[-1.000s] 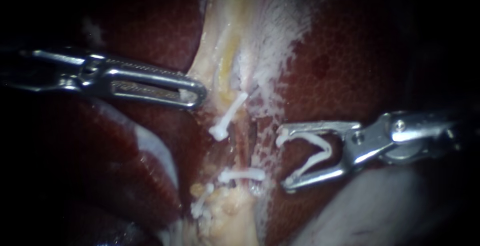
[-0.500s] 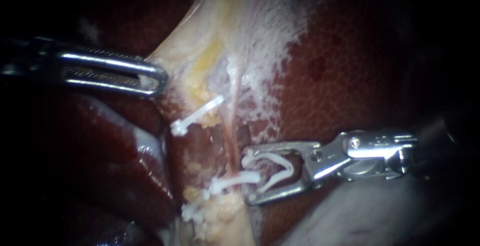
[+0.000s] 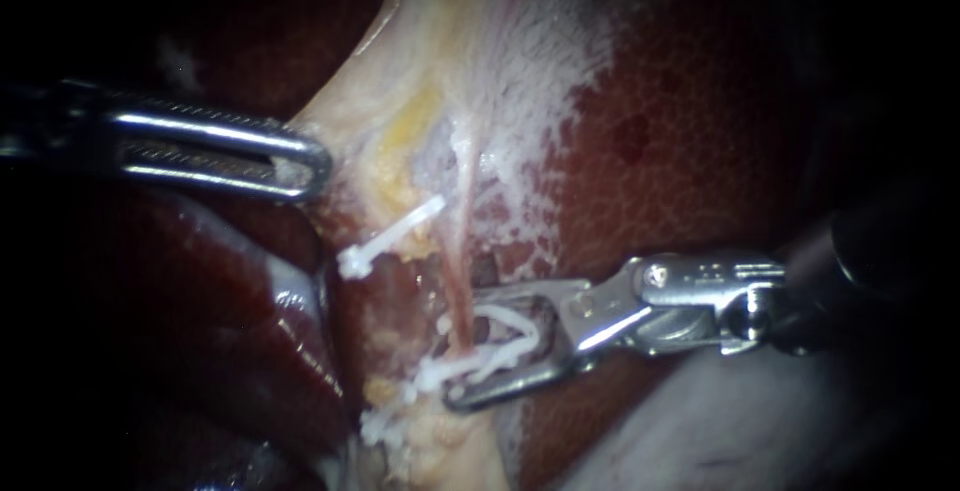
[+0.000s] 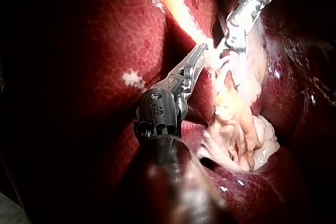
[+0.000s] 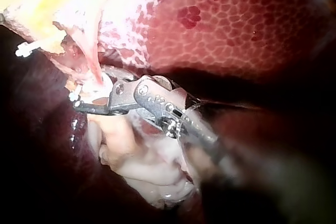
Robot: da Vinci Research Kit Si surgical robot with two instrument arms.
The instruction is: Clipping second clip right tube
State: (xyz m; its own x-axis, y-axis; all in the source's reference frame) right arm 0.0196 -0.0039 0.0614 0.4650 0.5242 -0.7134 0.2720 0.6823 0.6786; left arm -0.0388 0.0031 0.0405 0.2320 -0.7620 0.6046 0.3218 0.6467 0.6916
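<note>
Right instrument (image 3: 468, 349) is seen in the endoscope view with jaws wide apart. A loaded clip (image 3: 512, 325) is held between them, and the right tube (image 3: 461, 291) lies between the jaw tips. Left instrument (image 3: 300, 163) is closed on pale tissue (image 3: 345, 116). This grip is shown also in the left wrist view. In the right wrist view the tube is met at the jaws.

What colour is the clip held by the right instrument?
The clip is white, clearest in the endoscope view.
</note>
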